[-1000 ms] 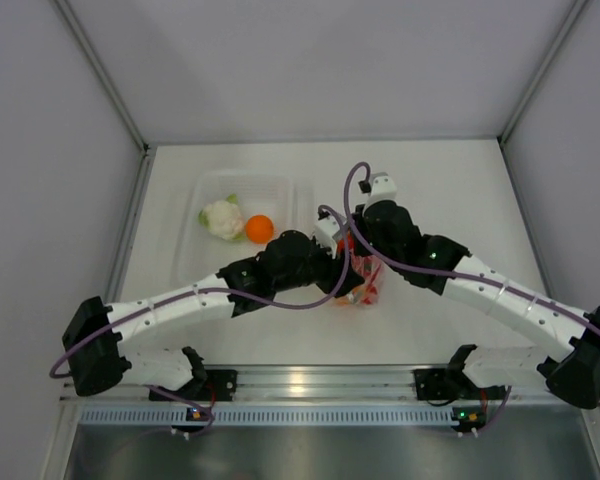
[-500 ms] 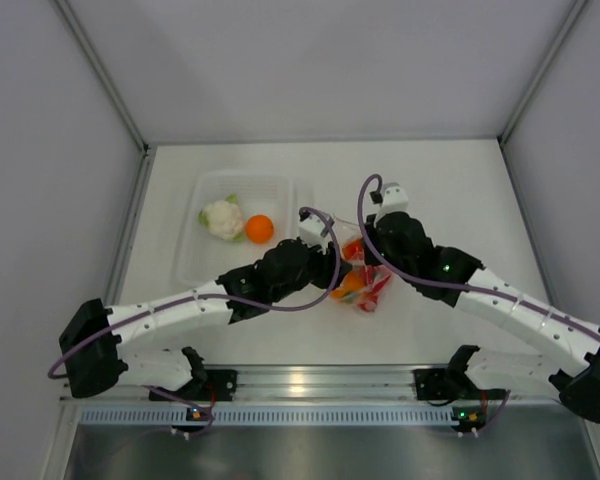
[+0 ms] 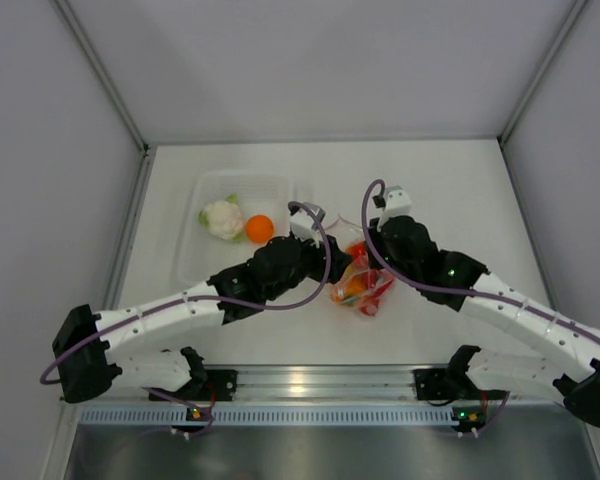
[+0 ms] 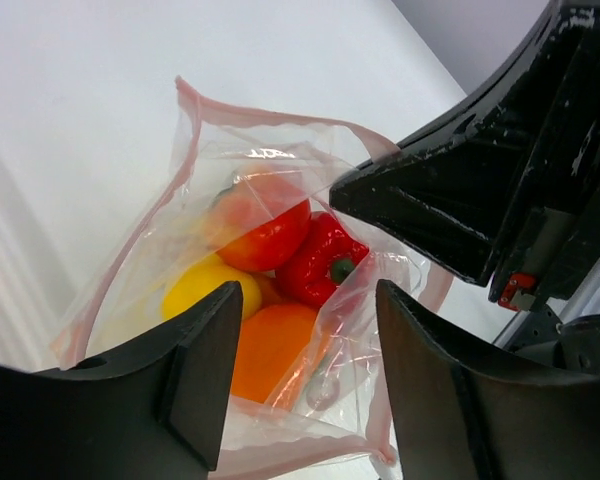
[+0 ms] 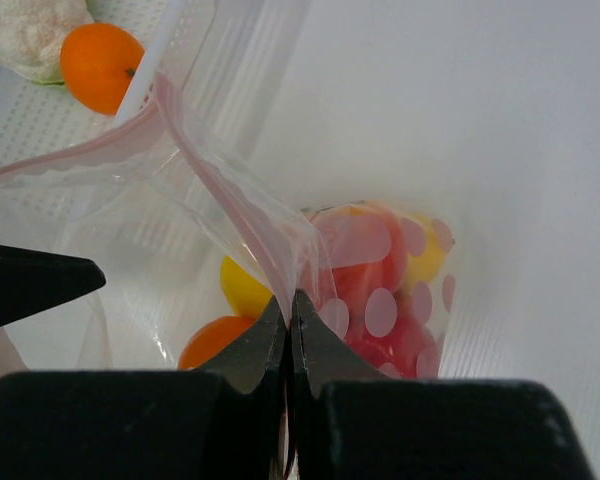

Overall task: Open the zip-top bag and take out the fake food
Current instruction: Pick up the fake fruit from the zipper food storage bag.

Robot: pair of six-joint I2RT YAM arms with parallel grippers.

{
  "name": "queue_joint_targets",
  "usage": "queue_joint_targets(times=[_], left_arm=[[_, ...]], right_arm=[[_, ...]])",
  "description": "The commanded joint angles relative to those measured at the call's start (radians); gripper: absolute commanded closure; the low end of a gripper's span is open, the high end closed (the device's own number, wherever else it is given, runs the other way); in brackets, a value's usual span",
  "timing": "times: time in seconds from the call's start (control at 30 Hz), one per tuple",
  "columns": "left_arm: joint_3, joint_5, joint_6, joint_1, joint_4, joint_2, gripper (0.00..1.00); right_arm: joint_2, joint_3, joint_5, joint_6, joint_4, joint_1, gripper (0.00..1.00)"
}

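Zip-top bag [image 3: 361,283] rim pinched in closed right hand [image 5: 288,300], just ahead of open left hand [image 4: 305,300].

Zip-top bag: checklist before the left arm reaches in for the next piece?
1. Right gripper holds the pink zip strip: ok, its fingers are shut on it.
2. Zip-top bag mouth open: ok, the strip sides are spread apart.
3. Left gripper open and empty: ok.
4. Food to pick inside: ok, with tomato, red pepper, lemon and bagged orange visible.
5. Left fingers inside the mouth: cannot tell.
6. Tray has room: ok, it holds only the cauliflower and a loose orange.
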Motion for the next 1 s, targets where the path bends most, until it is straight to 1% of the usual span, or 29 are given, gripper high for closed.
queue_joint_targets(times=[0.0,0.17,0.27,0.3,0.47,0.6,0.63,0.7,0.77,0.83,0.87,0.97], left_arm=[[0.058,-0.082,0.042,0.002,0.057,-0.020,0.41],[0.132,-0.053,0.057,0.011,0.008,0.098,0.53],[0.139,-0.027,0.036,0.011,0.009,0.154,0.53],[0.142,-0.003,0.034,0.011,0.008,0.167,0.51],[0.172,0.108,0.044,0.009,-0.012,0.256,0.45],[0.184,0.163,0.073,0.009,-0.061,0.310,0.43],[0.185,0.209,0.082,0.009,-0.073,0.328,0.43],[0.190,0.273,0.088,0.009,-0.110,0.353,0.39],[0.185,0.293,0.076,0.008,-0.121,0.365,0.33],[0.173,0.327,0.071,0.008,-0.124,0.382,0.31],[0.172,0.341,0.071,0.008,-0.138,0.390,0.28],[0.185,0.410,0.076,0.006,-0.181,0.415,0.25]], right_arm=[[-0.026,-0.006,-0.006,-0.010,0.022,-0.006,1.00],[-0.068,-0.017,0.009,0.004,0.039,-0.004,1.00],[-0.103,-0.046,0.054,0.029,0.056,-0.006,1.00],[-0.112,-0.055,0.063,0.032,0.071,-0.006,1.00],[-0.126,-0.095,0.120,0.055,0.068,-0.007,1.00],[-0.131,-0.129,0.157,0.090,0.057,-0.007,1.00],[-0.137,-0.140,0.164,0.095,0.053,-0.009,1.00],[-0.145,-0.147,0.171,0.095,0.048,-0.009,1.00],[-0.166,-0.163,0.183,0.095,0.047,-0.009,1.00],[-0.194,-0.181,0.187,0.093,0.053,-0.009,1.00],[-0.201,-0.186,0.191,0.093,0.051,-0.010,1.00],[-0.206,-0.189,0.194,0.087,0.033,-0.013,1.00]])
